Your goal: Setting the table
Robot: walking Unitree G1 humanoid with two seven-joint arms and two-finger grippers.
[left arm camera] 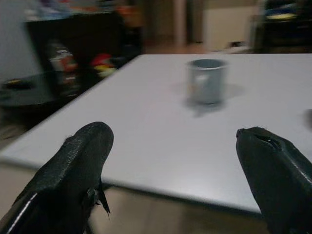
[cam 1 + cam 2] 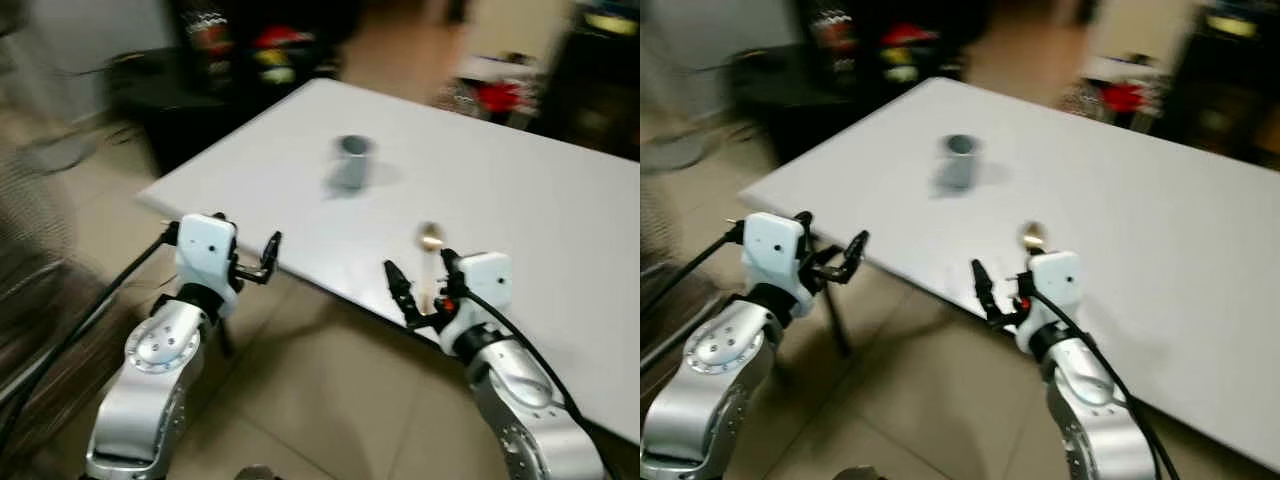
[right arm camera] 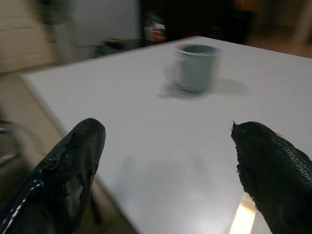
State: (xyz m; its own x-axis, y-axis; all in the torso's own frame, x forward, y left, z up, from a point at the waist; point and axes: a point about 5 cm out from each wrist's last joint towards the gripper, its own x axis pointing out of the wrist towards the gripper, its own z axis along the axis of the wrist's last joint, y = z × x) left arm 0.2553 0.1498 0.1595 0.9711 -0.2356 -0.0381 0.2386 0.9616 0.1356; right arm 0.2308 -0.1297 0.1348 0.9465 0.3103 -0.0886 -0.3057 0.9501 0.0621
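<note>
Cup: a grey cup [image 2: 353, 160] stands upright on the white tabletop [image 2: 520, 190], toward the far left part of the surface, well apart from both claws; it is blurred, and it casts a soft shadow at its base.
Spoon: a pale-handled spoon [image 2: 429, 262] with a shiny bowl lies near the tabletop's near edge, just beside the right claw; whether they touch cannot be told through the blur.
Right claw: the right claw [image 2: 420, 290] is held at the near edge of the tabletop, its two black fingers [image 3: 73, 165] spread wide apart with nothing between them; its wrist view looks across the tabletop to the cup.
Left claw: the left claw [image 2: 262, 262] hovers off the tabletop's near left edge, over the floor, fingers [image 1: 78, 165] parted and empty, pointed toward the cup.
Tabletop: plain white, matte, seen at a slant, with one corner toward the left and a dark leg [image 2: 837, 318] under that corner.
Floor: large beige tiles [image 2: 320, 400] with thin dark joints under the arms.
Room: a dark low cabinet [image 2: 210, 80] behind the far left corner carries red and yellow things too blurred to name; more red things [image 2: 500, 95] lie past the far edge; a pale wall [image 2: 90, 30] at the upper left; the whole scene is smeared by motion.
</note>
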